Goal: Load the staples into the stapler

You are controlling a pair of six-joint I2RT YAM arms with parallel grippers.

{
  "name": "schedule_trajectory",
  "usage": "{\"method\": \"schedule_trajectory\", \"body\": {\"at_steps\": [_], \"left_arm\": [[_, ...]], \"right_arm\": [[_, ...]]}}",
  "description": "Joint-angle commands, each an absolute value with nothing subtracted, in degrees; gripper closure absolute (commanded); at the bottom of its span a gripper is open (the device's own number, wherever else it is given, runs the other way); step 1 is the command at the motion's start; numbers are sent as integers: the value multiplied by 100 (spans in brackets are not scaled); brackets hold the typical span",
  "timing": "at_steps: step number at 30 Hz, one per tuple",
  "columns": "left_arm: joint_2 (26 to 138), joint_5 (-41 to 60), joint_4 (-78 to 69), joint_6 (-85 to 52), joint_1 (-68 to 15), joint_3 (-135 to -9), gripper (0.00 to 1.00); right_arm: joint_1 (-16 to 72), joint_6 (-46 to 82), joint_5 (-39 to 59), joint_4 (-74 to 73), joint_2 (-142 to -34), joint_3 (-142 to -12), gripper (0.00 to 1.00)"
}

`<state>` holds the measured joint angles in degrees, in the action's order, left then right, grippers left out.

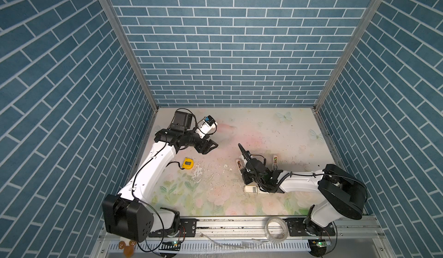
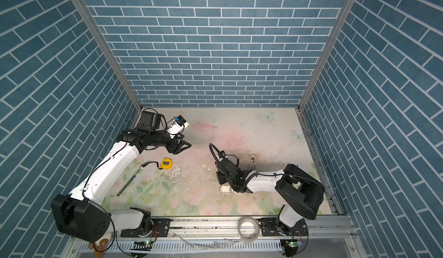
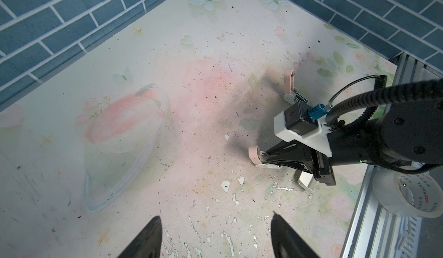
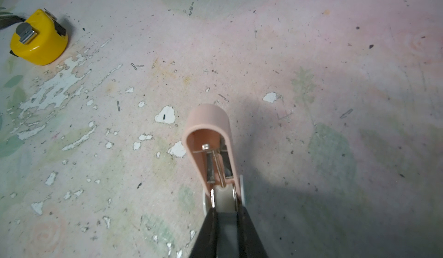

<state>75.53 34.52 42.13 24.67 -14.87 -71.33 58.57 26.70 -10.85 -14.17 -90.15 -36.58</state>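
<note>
My right gripper (image 1: 242, 170) (image 4: 224, 209) is shut on the rear end of the pink-and-white stapler (image 4: 208, 134), low over the mat. The stapler is open: its pink cover (image 3: 253, 155) sticks out ahead of the fingers, with the spring and metal rail showing inside. A second pink arm (image 1: 275, 161) (image 3: 288, 79) lies beyond the wrist; where the two join is hidden. A small white carton of staples (image 1: 250, 188) (image 2: 226, 188) lies on the mat, partly under the right wrist. My left gripper (image 1: 212, 146) (image 3: 215, 218) hangs open and empty at the back left, well away from the stapler.
A yellow tape measure (image 1: 187, 163) (image 4: 38, 38) lies left of centre. A clear plastic bowl (image 3: 124, 144) sits towards the back. A dark pen (image 2: 128, 182) lies by the left arm. A roll of clear tape (image 1: 275, 230) rests on the front rail. Loose staples (image 4: 137, 66) dot the mat.
</note>
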Motion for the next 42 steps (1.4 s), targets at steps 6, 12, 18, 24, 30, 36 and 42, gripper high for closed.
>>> {"method": "schedule_trajectory", "body": {"at_steps": [6,12,18,24,30,36,42], "left_arm": [[7454,3419,4205,2453,-1441,-7049,27],[7449,3401,4216,2457,-1437,-7062,27],[7453,3401,4228,2461,-1441,-7083,27],[7431,3388,4241,2461,-1441,-7075,27],[7418,3384,4247,2461,-1441,-7108,27],[7413,3367,4254,2461,-1441,-7128,27],[7426,3353,4264,2459,-1441,-7150,27]], "right_arm": [[5951,2584,-1362,-1233,-9175,-3649,83],[6001,2566,-1428,-1198,-9177,-3651,83],[6014,2575,-1429,-1151,-9125,-3637,83],[6027,2619,-1455,-1160,-9055,-3543,83],[6028,2628,-1472,-1170,-8983,-3506,84],[6029,2576,-1459,-1207,-8884,-3525,84],[6027,2499,-1485,-1298,-8814,-3542,84]]}}
